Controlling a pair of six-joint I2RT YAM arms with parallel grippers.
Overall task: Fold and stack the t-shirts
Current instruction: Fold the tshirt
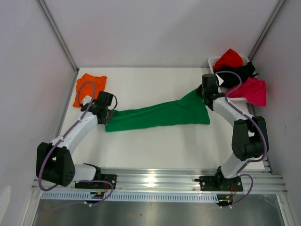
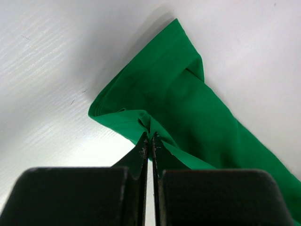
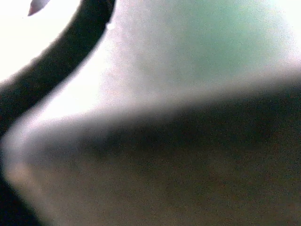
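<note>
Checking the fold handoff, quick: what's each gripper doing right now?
Left gripper: closed, fingers pinching the green t-shirt.
Right gripper: closed, apparently on the shirt's other end; its wrist view is too blurred to confirm.

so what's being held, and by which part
The green shirt, stretched between both: left gripper pinches a bunched edge at one end; right gripper apparently grips the opposite end.

White links [image 1: 84, 126], chunky black joints [image 1: 56, 165], looping purple cables [image 1: 39, 176], black base plates [image 1: 96, 181].

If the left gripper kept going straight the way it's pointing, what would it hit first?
The green t-shirt that the left gripper is shut on; past its fold, probably the table.
</note>
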